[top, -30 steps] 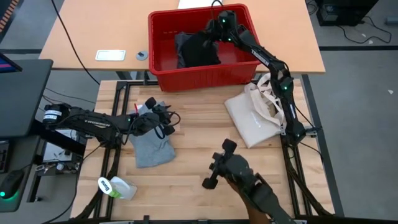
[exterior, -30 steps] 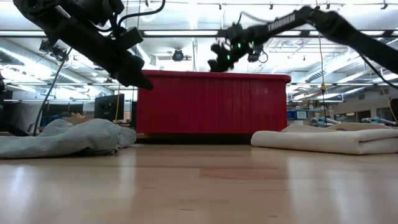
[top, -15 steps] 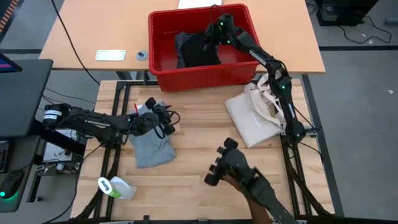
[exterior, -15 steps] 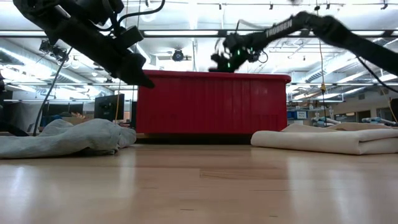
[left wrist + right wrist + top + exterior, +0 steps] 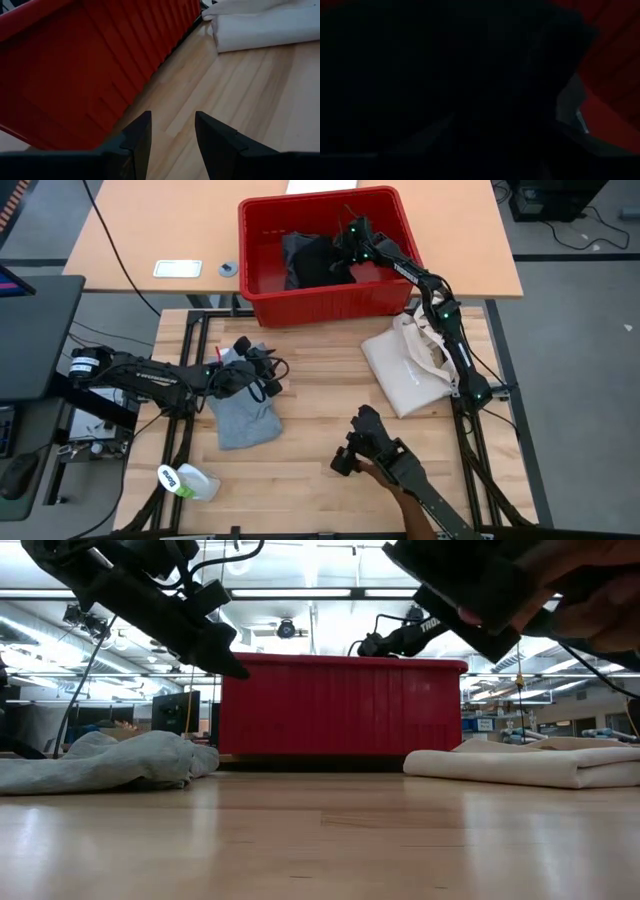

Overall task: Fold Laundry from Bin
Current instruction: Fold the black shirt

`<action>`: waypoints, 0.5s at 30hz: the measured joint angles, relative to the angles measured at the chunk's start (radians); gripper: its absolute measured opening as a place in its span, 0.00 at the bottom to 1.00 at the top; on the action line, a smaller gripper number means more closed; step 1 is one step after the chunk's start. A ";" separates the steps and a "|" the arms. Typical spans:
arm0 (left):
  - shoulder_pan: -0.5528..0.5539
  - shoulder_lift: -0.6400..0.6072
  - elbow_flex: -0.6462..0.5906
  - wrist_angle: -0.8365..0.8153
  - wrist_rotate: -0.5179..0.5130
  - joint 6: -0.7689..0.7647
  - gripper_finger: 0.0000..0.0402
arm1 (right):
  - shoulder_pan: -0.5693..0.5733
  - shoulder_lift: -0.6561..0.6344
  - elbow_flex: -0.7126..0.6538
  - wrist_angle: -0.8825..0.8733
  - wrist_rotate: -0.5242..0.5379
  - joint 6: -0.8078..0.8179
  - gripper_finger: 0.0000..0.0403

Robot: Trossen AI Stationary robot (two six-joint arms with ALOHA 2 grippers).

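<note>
Lowered since a moment ago, the right gripper (image 5: 345, 242) sits in the large red plastic bin (image 5: 262, 225) against the black garment (image 5: 312, 262); its fingers are parted, but whether they are moving is unreadable. Left gripper (image 5: 172, 131) hovers, fingers parted, empty.

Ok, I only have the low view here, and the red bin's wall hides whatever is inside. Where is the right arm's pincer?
Observer: Seen from above, the right pincer is inside the bin, at the black garment.
Operator: Anything else in the bin?
Observer: From above, only that black garment shows in it.
Operator: Is the left pincer holding the grey shirt?
Observer: No. Its wrist view shows the left pincer open, with nothing between its fingers.
Operator: Where is it, then?
Observer: Over the far edge of the grey T-shirt, on the table's left side.
</note>
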 joint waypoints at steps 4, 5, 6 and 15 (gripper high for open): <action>0.001 0.000 0.000 0.000 0.000 0.000 0.39 | 0.005 0.001 0.000 0.014 0.008 -0.005 0.47; 0.001 0.000 0.000 0.000 0.000 0.000 0.39 | 0.006 0.001 0.000 0.019 0.007 -0.005 0.38; 0.001 0.000 0.000 0.000 0.000 0.000 0.39 | 0.007 0.002 0.000 0.025 0.004 -0.006 0.29; 0.001 0.000 0.000 -0.001 0.000 0.000 0.39 | 0.027 -0.022 0.033 0.014 0.018 0.003 0.04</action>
